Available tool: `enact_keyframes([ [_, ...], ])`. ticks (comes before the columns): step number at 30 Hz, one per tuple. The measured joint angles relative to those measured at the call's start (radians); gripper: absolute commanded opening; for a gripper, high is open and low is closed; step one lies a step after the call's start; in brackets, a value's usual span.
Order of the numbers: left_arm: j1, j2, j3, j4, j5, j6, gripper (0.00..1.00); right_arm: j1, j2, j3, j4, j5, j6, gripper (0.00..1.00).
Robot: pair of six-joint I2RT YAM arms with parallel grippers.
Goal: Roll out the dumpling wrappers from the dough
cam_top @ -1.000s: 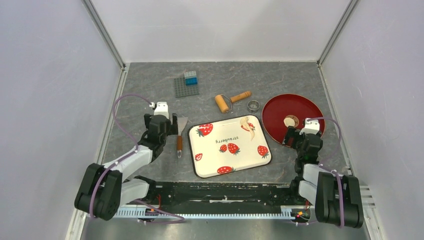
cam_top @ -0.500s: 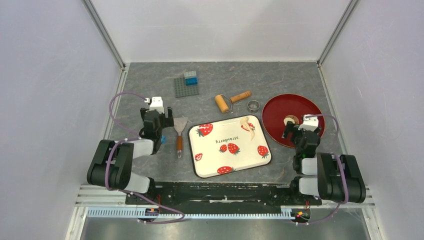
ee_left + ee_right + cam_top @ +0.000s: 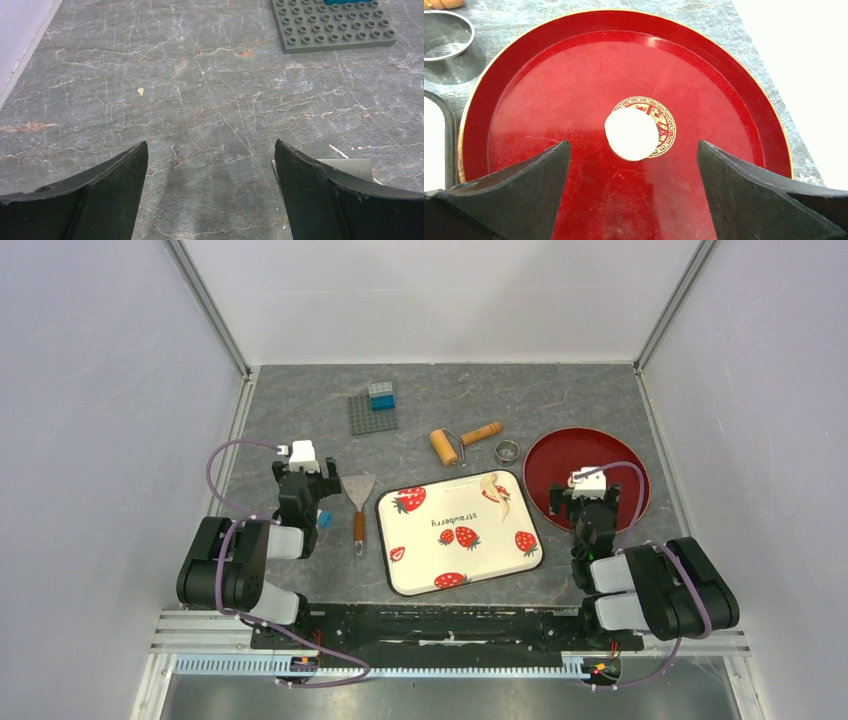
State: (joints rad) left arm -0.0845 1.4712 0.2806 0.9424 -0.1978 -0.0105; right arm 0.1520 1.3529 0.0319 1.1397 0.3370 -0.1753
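My left arm (image 3: 283,540) and right arm (image 3: 615,575) look alike: bulky black joints with pale grey-white shells between them. A thin lilac cable (image 3: 208,475) loops along each. A small white block (image 3: 303,452) sits on top of each wrist, and a blue spot (image 3: 323,519) shows on my left side. My fingers (image 3: 107,195) are thick, matte black, curved wedges; one edge is nicked.

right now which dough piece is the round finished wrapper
The dumpling wrapper on the red plate: a neat flat disc. The dough on the strawberry tray is a ragged scrap.
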Motion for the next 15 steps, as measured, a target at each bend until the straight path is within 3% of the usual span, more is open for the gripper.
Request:
enact_keyframes([
  [7, 0.0, 0.0, 0.0, 0.021, 0.0, 0.0, 0.98, 0.029, 0.031, -0.029, 0.229, -0.009, -0.059, 0.98],
  [15, 0.0, 0.0, 0.0, 0.027, 0.0, 0.0, 0.98, 0.024, 0.032, -0.029, 0.267, -0.006, -0.06, 0.98],
])
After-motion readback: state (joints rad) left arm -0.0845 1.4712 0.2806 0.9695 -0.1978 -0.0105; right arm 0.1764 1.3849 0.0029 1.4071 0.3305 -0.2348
